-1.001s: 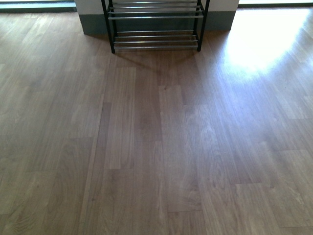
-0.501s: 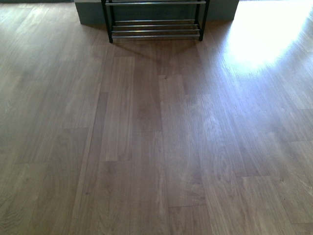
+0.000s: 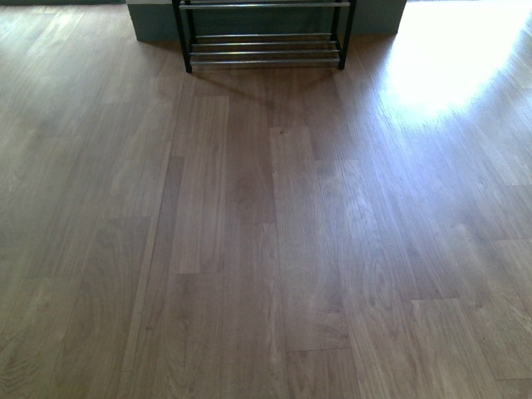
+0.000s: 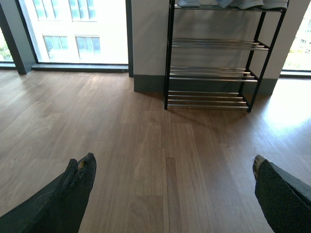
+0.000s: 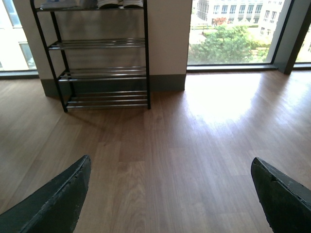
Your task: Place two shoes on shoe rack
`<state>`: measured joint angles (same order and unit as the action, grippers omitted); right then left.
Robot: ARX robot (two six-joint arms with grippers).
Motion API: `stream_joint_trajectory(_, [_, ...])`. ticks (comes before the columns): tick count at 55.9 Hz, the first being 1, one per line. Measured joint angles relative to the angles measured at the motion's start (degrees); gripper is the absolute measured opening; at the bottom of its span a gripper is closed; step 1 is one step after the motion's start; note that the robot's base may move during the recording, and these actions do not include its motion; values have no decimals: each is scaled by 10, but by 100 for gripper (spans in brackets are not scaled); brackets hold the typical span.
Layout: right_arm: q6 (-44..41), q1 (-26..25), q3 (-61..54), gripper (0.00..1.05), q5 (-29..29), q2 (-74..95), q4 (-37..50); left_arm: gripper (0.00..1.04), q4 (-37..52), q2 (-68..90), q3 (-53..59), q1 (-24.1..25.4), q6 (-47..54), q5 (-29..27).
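The shoe rack stands against the wall, well apart from the robot, with bare wood floor in between. On its top shelf sit shoes (only their white bottoms show, so which pair they are is hard to tell). The lower shelves look bare. The left gripper is wide open and holds nothing, and the right gripper is wide open and holds nothing too. No shoe lies on the floor in any view. It looks like the shoes may already be up on the rack. To do this step well, the robot should keep both arms back from the rack and check that the shoes sit flat on the rods, not hanging off the edge
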<state>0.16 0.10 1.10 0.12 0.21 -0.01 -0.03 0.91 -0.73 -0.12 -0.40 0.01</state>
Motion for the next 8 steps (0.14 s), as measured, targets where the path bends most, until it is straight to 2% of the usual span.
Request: stream_joint_trajectory(8, [0, 0, 0, 96, 0, 0, 0, 95, 0, 0, 0, 0, 0, 0])
